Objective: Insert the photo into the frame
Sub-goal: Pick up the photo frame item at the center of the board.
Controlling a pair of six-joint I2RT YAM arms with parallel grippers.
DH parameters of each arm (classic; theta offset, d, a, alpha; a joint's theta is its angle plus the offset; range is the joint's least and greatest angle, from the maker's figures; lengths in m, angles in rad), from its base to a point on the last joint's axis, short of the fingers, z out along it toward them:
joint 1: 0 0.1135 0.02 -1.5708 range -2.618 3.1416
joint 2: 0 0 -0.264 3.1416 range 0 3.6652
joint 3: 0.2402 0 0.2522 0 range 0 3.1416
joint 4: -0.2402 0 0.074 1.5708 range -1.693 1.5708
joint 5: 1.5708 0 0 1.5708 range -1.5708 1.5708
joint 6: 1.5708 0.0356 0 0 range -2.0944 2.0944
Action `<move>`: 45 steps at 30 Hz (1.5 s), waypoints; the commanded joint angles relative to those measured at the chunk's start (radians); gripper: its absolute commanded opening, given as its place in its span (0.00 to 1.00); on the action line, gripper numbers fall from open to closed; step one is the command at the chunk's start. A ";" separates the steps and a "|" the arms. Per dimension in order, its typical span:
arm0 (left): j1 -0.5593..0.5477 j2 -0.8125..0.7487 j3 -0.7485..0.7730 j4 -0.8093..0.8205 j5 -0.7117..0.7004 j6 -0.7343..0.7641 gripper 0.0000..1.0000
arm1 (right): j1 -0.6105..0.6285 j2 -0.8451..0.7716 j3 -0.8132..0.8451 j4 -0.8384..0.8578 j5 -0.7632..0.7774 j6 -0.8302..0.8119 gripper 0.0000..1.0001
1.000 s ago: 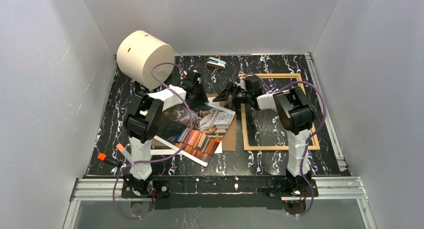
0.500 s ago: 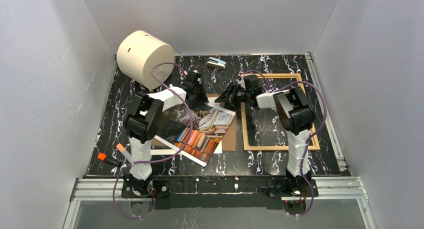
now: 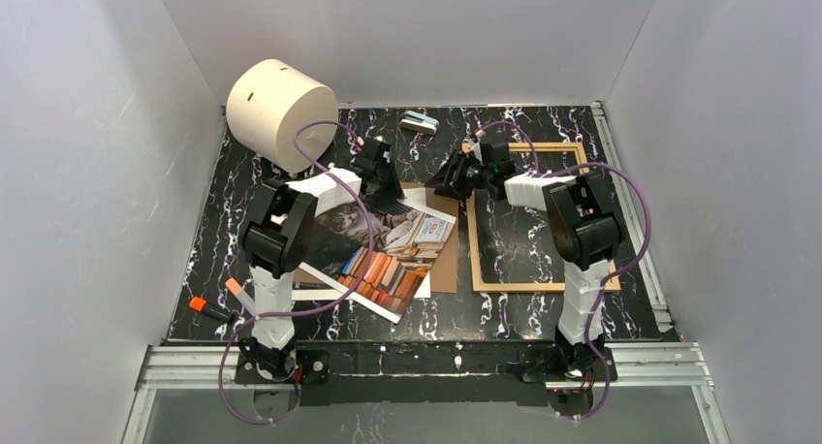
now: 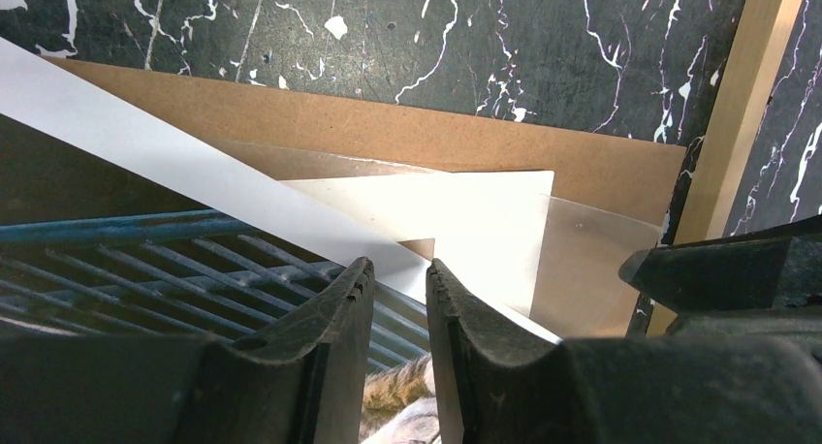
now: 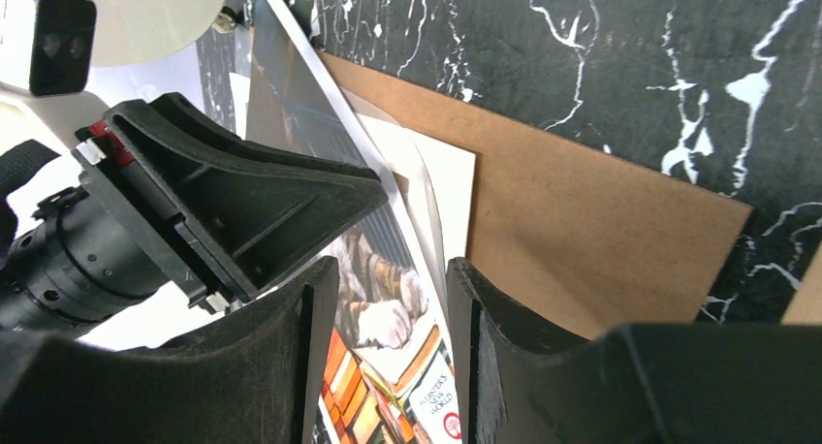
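The photo (image 3: 388, 250), a cat on orange and red books, lies tilted left of centre over a brown board. The frame (image 3: 591, 221), thin light wood, lies flat on the right. My left gripper (image 3: 385, 187) sits over the photo's far corner (image 4: 291, 211). Its jaws (image 4: 399, 269) stand a narrow gap apart with both fingers above the print and nothing pinched. My right gripper (image 3: 456, 177) faces it from the right. Its jaws (image 5: 390, 269) are open, and the photo's right edge (image 5: 388, 318) shows between the fingers.
A brown backing board (image 5: 582, 202) lies under the photo, with a white mat sheet (image 4: 485, 202) and a clear sheet (image 4: 591, 260) on it. A big white cylinder (image 3: 281, 114) stands far left, a small teal box (image 3: 420, 122) at the back, and orange markers (image 3: 199, 304) near left.
My right gripper's jaws have narrowed from wide open, and it has shifted slightly towards the far side. The left arm and the photo have not moved.
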 commanded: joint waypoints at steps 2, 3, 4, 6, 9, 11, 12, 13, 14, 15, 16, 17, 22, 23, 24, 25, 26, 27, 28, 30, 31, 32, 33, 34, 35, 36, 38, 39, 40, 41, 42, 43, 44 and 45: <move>-0.023 0.181 -0.107 -0.270 -0.056 0.042 0.27 | -0.001 0.036 0.044 0.065 -0.122 0.009 0.53; -0.023 0.181 -0.105 -0.270 -0.054 0.042 0.27 | 0.001 0.048 0.046 0.063 -0.133 0.008 0.53; -0.023 0.181 -0.106 -0.270 -0.053 0.042 0.27 | 0.000 0.056 0.046 0.067 -0.143 0.006 0.53; -0.023 0.181 -0.105 -0.270 -0.051 0.041 0.27 | 0.002 0.070 0.046 0.072 -0.160 0.001 0.53; -0.023 0.182 -0.106 -0.270 -0.050 0.040 0.27 | 0.010 0.093 0.060 0.068 -0.174 -0.013 0.51; -0.023 0.179 -0.107 -0.270 -0.050 0.040 0.27 | 0.013 0.105 0.069 0.059 -0.176 -0.021 0.46; -0.023 0.177 -0.106 -0.270 -0.050 0.040 0.27 | 0.015 0.110 0.072 0.060 -0.176 -0.024 0.41; -0.023 0.173 -0.107 -0.270 -0.051 0.040 0.27 | 0.017 0.113 0.074 0.062 -0.176 -0.025 0.37; -0.023 0.171 -0.107 -0.270 -0.051 0.040 0.27 | 0.017 0.113 0.076 0.066 -0.174 -0.026 0.33; -0.023 0.166 -0.107 -0.270 -0.053 0.040 0.27 | 0.018 0.113 0.079 0.067 -0.169 -0.029 0.28; -0.023 0.160 -0.108 -0.270 -0.055 0.040 0.27 | 0.017 0.110 0.081 0.068 -0.162 -0.032 0.23; -0.023 0.150 -0.110 -0.270 -0.058 0.039 0.27 | 0.018 0.104 0.083 0.070 -0.153 -0.036 0.18; -0.023 0.059 -0.112 -0.288 -0.095 0.039 0.29 | 0.018 0.051 0.082 0.063 -0.113 -0.052 0.01; -0.023 0.032 -0.112 -0.297 -0.107 0.036 0.29 | 0.018 0.030 0.077 0.059 -0.104 -0.057 0.01; -0.023 0.000 -0.113 -0.305 -0.120 0.032 0.31 | 0.018 0.007 0.073 0.051 -0.096 -0.063 0.01; -0.022 -0.033 -0.115 -0.313 -0.136 0.028 0.32 | 0.019 -0.017 0.070 0.039 -0.089 -0.075 0.01; -0.022 -0.064 -0.120 -0.324 -0.150 0.024 0.35 | 0.019 -0.054 0.068 0.021 -0.080 -0.094 0.01; -0.022 -0.097 -0.127 -0.333 -0.170 0.019 0.38 | 0.018 -0.083 0.068 0.000 -0.071 -0.110 0.01; -0.022 -0.129 -0.137 -0.344 -0.193 0.013 0.42 | 0.018 -0.109 0.068 -0.026 -0.065 -0.124 0.01; -0.020 -0.195 -0.167 -0.354 -0.229 0.002 0.46 | 0.018 -0.169 0.066 -0.082 -0.050 -0.162 0.01; -0.018 -0.235 -0.184 -0.358 -0.241 -0.004 0.48 | 0.018 -0.196 0.064 -0.111 -0.042 -0.178 0.01; -0.015 -0.265 -0.200 -0.360 -0.252 -0.010 0.50 | 0.018 -0.225 0.063 -0.140 -0.035 -0.196 0.01; -0.012 -0.296 -0.215 -0.363 -0.257 -0.019 0.52 | 0.018 -0.252 0.061 -0.175 -0.022 -0.212 0.01; -0.008 -0.325 -0.227 -0.365 -0.259 -0.025 0.54 | 0.018 -0.283 0.054 -0.198 -0.014 -0.226 0.01; -0.005 -0.358 -0.237 -0.366 -0.259 -0.029 0.56 | 0.017 -0.312 0.050 -0.218 -0.007 -0.240 0.01; -0.003 -0.385 -0.245 -0.367 -0.262 -0.032 0.58 | 0.017 -0.338 0.050 -0.244 0.003 -0.253 0.01; 0.003 -0.440 -0.258 -0.373 -0.275 -0.040 0.64 | 0.018 -0.381 0.063 -0.308 0.012 -0.290 0.01; 0.006 -0.464 -0.264 -0.377 -0.287 -0.044 0.68 | 0.018 -0.401 0.072 -0.339 0.011 -0.308 0.01; 0.008 -0.487 -0.269 -0.381 -0.297 -0.048 0.70 | 0.020 -0.419 0.080 -0.365 0.014 -0.324 0.01; 0.011 -0.505 -0.277 -0.385 -0.309 -0.051 0.72 | 0.020 -0.435 0.094 -0.394 0.014 -0.346 0.01; 0.014 -0.521 -0.291 -0.387 -0.321 -0.055 0.73 | 0.020 -0.453 0.104 -0.416 0.016 -0.367 0.01; 0.018 -0.534 -0.304 -0.391 -0.338 -0.063 0.74 | 0.021 -0.469 0.115 -0.434 0.023 -0.385 0.01; 0.022 -0.542 -0.319 -0.393 -0.354 -0.073 0.74 | 0.021 -0.485 0.126 -0.451 0.023 -0.404 0.01; 0.028 -0.550 -0.336 -0.389 -0.362 -0.081 0.74 | 0.022 -0.495 0.141 -0.466 0.015 -0.427 0.01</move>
